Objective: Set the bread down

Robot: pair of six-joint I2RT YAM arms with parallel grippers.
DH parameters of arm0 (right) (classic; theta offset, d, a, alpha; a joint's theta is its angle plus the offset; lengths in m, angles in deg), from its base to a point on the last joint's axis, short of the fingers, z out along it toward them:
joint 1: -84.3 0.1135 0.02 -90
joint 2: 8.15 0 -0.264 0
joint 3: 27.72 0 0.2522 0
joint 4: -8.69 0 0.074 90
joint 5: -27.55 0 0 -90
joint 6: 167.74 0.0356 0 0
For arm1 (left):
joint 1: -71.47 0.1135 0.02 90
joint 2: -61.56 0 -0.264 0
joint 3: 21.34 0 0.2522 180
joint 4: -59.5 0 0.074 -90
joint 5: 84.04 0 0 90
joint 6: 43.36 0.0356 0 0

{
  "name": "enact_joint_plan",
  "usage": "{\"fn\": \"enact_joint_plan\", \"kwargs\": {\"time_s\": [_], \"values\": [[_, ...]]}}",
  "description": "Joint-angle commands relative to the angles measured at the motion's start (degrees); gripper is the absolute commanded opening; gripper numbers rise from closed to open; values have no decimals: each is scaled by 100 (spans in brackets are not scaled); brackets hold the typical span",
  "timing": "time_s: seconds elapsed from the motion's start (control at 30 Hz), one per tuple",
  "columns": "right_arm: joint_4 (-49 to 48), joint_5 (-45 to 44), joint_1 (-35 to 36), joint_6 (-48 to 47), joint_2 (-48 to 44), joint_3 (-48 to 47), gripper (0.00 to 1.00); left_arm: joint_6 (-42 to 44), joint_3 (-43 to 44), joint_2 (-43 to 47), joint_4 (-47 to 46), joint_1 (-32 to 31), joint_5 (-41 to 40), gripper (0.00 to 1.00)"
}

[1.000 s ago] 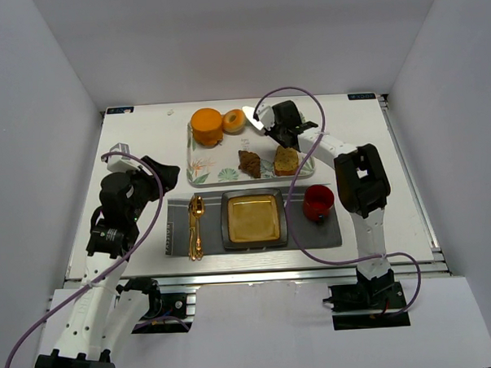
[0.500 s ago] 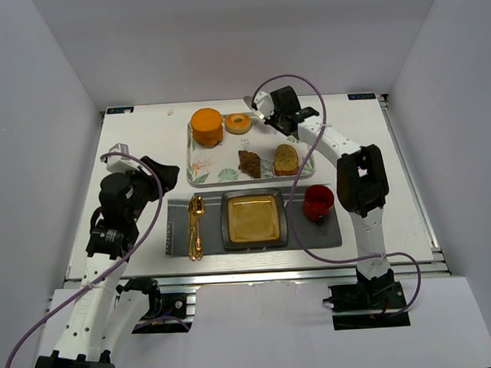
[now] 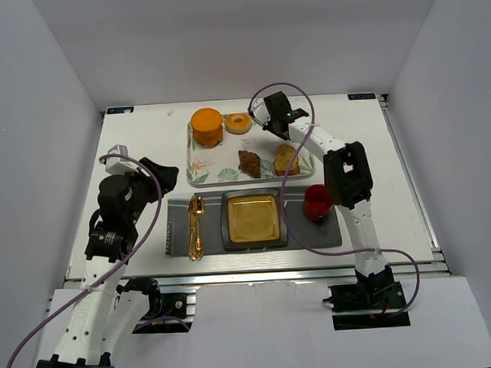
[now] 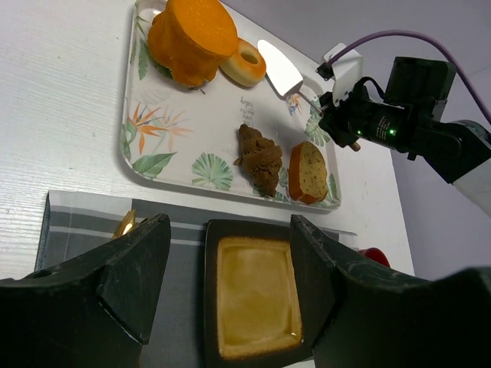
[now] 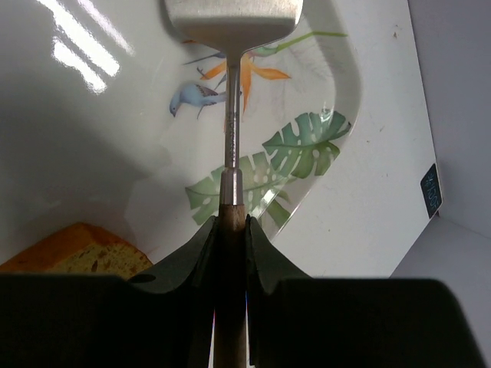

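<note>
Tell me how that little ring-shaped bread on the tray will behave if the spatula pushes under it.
The bread lies flat on its broad face, so it would probably slide, not roll. It looks small and likely light, so it may skid across the glossy tray ahead of the spatula. The orange cake close beside it might stop it.

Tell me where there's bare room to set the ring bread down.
The square plate on the mat is bare. The tray has a free near-left patch, bordered by the orange cake and the brown pastry. Its far edge is crowded: cake, bread and spatula close together.
</note>
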Motion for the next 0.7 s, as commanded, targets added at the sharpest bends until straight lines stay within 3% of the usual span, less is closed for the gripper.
{"fn": "enact_joint_plan", "kwargs": {"time_s": [0.0,0.67], "values": [[-272,-159,6,-195,-24,-316,0,32,-82,149,88,31,-105,73],[-369,544,42,-1101,-744,624,0,32,-117,96,-9,31,-61,73]]}}
